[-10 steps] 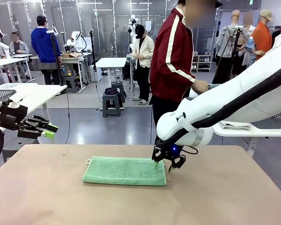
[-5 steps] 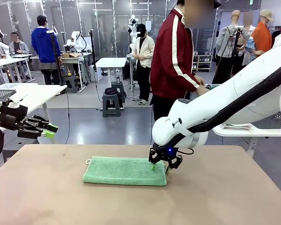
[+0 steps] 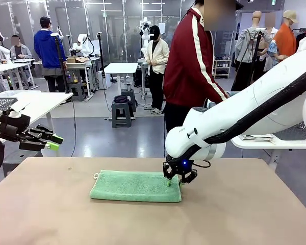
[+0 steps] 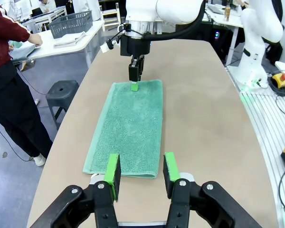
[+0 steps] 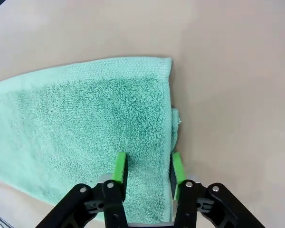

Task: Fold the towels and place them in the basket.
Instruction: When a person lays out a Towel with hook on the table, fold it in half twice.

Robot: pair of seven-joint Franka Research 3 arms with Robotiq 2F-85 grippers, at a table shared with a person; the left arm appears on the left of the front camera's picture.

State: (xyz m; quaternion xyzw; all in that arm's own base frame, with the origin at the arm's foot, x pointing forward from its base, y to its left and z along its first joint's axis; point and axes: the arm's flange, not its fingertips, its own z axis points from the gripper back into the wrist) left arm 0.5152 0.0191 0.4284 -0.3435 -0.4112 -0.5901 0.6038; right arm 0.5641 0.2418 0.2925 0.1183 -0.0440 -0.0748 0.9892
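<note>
A mint-green towel (image 3: 135, 186) (image 4: 130, 126) (image 5: 85, 123) lies folded in a long strip on the table's middle, with a pale loop at its left end. My right gripper (image 3: 174, 181) (image 4: 135, 80) (image 5: 148, 170) presses down on the towel's right end. Its jaws stand apart: one pad rests on the cloth and the other sits at the end edge, with flat cloth between them. My left gripper (image 3: 48, 142) (image 4: 140, 175) hangs open and holds nothing, short of the towel's left end. The dark grey mesh basket (image 4: 72, 23) (image 3: 298, 131) stands on the white side table on the right.
A person in a red jacket (image 3: 194, 66) (image 4: 4, 52) stands at the far side, hands at the white side table (image 4: 80, 45), where folded cloths (image 4: 69, 40) lie by the basket. Bare brown tabletop (image 3: 245, 214) surrounds the towel.
My right gripper has slid a little to the left and settled lower onto the towel's right end. The person has turned toward the side table. The left arm has not moved.
</note>
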